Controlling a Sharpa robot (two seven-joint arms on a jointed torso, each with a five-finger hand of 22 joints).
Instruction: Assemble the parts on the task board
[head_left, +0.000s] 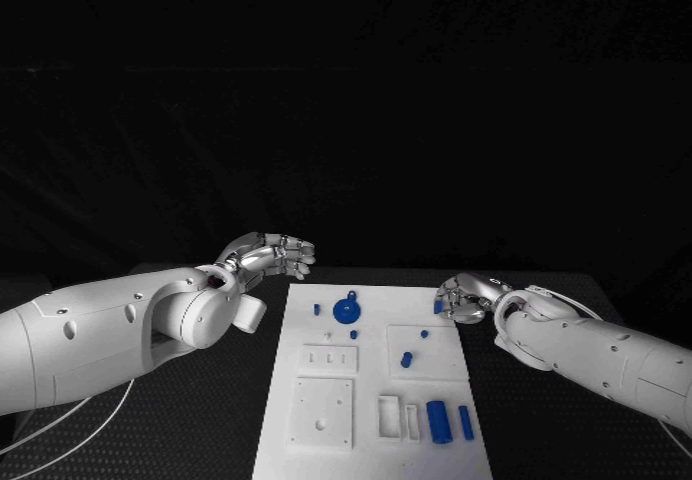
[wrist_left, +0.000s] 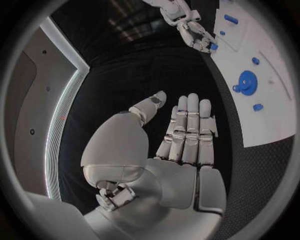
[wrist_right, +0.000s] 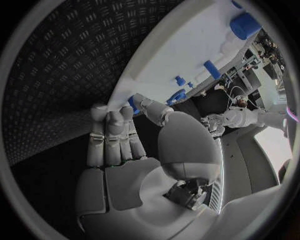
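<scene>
The white task board (head_left: 372, 400) lies in the middle of the table. On it a blue gear (head_left: 346, 308) stands near the far end, with small blue pegs (head_left: 407, 358) scattered around it. Two blue cylinders (head_left: 437, 421) lie at the near right. My left hand (head_left: 274, 256) hovers off the board's far left corner, with its fingers (wrist_left: 187, 125) straight and nothing in them. My right hand (head_left: 469, 298) is at the board's far right edge. It is beside a small blue part (wrist_right: 132, 103), with thumb and fingers still partly open, and the same part (wrist_left: 214, 46) shows at its fingertips.
White square plates (head_left: 325, 410) and a slotted white holder (head_left: 389, 416) sit on the board's near half. Pale cables (head_left: 72, 425) run over the black ridged table at the near left.
</scene>
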